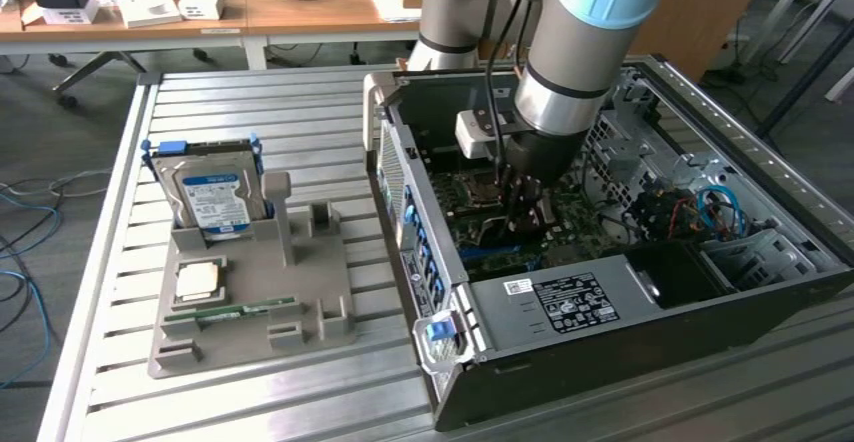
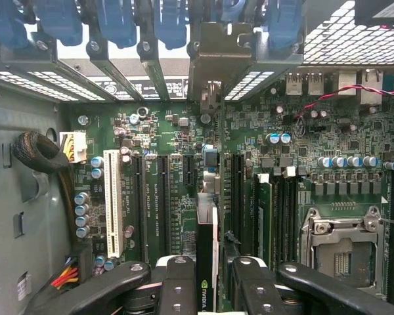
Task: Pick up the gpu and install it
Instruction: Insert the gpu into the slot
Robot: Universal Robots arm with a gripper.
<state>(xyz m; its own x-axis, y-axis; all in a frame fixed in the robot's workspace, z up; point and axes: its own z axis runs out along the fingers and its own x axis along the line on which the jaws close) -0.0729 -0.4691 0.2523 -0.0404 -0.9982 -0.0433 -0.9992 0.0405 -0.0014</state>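
Observation:
In the wrist view the gpu (image 2: 204,252) stands edge-on between my fingers (image 2: 177,285), a thin dark card with a green logo near the grip. Its silver bracket (image 2: 213,56) reaches up to the case's rear slot openings. My gripper (image 2: 210,292) is shut on the card and holds it over the motherboard (image 2: 164,190), in line with the long expansion slots. In the exterior view my gripper (image 1: 523,212) hangs inside the open computer case (image 1: 400,177), low over the board, and the arm hides the card.
A grey parts holder (image 1: 254,322) at the exterior view's left carries a hard drive (image 1: 211,197), a CPU (image 1: 198,280) and a green memory stick (image 1: 247,311). Inside the case are the power supply (image 1: 567,300), blue and red cables (image 1: 707,212) and the CPU socket (image 2: 341,252).

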